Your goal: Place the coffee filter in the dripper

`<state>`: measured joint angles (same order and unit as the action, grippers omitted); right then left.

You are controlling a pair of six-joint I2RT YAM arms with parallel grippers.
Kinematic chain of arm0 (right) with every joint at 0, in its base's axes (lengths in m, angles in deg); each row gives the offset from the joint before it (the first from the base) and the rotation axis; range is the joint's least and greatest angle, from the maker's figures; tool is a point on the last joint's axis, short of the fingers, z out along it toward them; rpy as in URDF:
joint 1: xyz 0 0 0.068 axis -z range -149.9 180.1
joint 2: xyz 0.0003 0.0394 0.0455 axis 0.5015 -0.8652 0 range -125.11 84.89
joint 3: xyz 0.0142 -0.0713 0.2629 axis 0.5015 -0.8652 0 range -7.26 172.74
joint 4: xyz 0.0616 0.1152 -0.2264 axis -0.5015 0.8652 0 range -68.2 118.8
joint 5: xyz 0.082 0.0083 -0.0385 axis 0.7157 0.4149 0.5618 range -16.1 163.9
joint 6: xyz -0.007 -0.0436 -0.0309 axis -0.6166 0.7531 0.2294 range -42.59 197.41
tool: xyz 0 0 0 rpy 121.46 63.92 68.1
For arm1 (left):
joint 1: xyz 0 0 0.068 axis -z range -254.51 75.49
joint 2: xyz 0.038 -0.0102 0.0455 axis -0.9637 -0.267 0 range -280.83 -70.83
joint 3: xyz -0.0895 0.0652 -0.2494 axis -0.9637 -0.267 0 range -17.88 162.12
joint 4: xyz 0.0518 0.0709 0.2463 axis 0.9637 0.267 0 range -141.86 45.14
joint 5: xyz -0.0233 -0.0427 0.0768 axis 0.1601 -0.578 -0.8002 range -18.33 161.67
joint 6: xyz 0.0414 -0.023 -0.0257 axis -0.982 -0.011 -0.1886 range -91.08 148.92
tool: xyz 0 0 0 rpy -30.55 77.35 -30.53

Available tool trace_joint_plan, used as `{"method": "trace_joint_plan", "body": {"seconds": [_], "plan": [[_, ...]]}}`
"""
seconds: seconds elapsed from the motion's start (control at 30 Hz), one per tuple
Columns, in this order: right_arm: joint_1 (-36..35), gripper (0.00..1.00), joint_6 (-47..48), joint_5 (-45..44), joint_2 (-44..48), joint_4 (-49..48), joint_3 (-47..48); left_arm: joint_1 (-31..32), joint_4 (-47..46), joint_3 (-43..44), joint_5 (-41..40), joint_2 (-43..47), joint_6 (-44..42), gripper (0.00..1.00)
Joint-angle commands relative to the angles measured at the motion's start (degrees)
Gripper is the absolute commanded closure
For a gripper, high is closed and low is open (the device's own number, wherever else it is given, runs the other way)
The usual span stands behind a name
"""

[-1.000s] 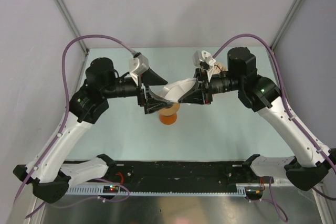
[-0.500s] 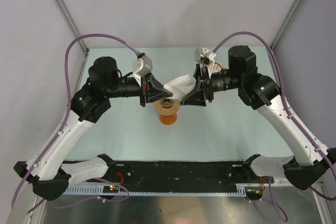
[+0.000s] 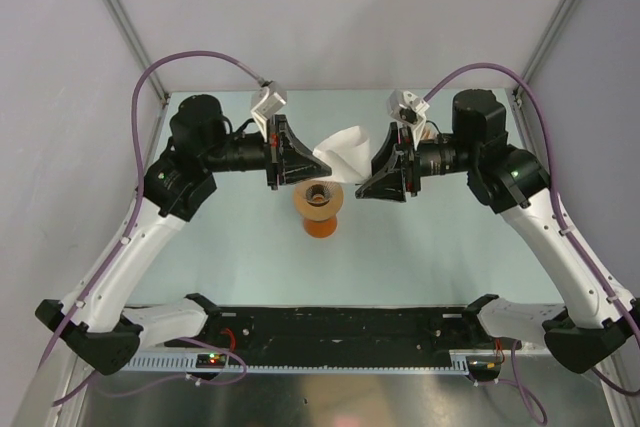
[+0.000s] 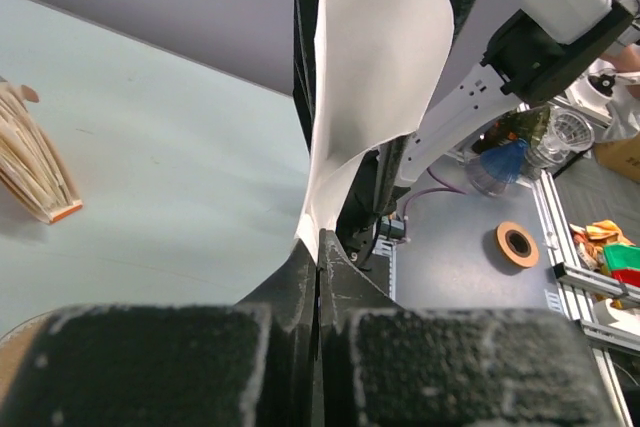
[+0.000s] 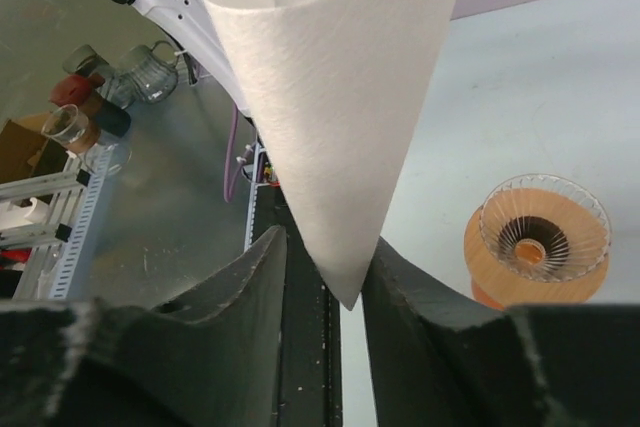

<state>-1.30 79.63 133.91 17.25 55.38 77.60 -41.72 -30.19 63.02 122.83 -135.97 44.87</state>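
Green table (image 3: 230, 237) below. Left tool (image 4: 318, 277) pinched shut on coffee filter (image 4: 370, 57) edge; cone up in air, near dripper (image 3: 318, 197), not in yet. Right tool (image 5: 325, 247) wide open, holds nothing. Good way: line tip over dripper hole, go down slow. Room round dripper; tools close, mind bumping.

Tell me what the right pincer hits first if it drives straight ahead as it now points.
The right pincer would meet the coffee filter first: its tip hangs between the open fingers. Behind it, probably the left pincer, shut on the filter's edge.
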Motion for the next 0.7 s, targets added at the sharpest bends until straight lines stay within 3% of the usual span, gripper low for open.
{"method": "trace_joint_plan", "body": {"seconds": [0.0, 0.13, 0.2, 0.3, 0.4, 0.5, 0.67], "plan": [[-0.82, 0.65, 2.33, -0.94, 0.73, -1.46, 0.23, -0.28, -3.29, 1.16, 3.26, 0.32, 4.21, 1.0], [-0.94, 0.82, 2.2, -1.17, 0.59, -1.65, 0.74, -0.31, -3.47, 0.42, 3.16, 0.59, 4.34, 0.96], [-0.92, 0.9, 1.92, -1.53, 0.62, -1.45, 0.88, -0.33, -3.52, 0.29, 2.3, 0.82, 4.05, 0.78], [-1.0, 0.98, 1.19, -1.79, 0.72, -1.29, 0.92, -0.36, -3.56, 0.24, 0.44, 1.84, 2.12, 0.35], [-1.26, 1.0, 0.17, -1.64, 0.58, -1.17, 0.86, 0.17, -3.64, 0.34, -1.55, 2.9, -1.37, 0.09], [-1.68, 1.0, -1.48, -0.81, 0.26, -1.62, 0.72, 1.78, -3.61, 0.59, -2.92, 2.81, -4.21, 0.01], [-3.11, 1.0, -3.66, -0.22, -0.29, -1.72, 0.67, 4.64, -3.59, 0.96, -5.26, 1.56, -7.17, 0.0]]}}
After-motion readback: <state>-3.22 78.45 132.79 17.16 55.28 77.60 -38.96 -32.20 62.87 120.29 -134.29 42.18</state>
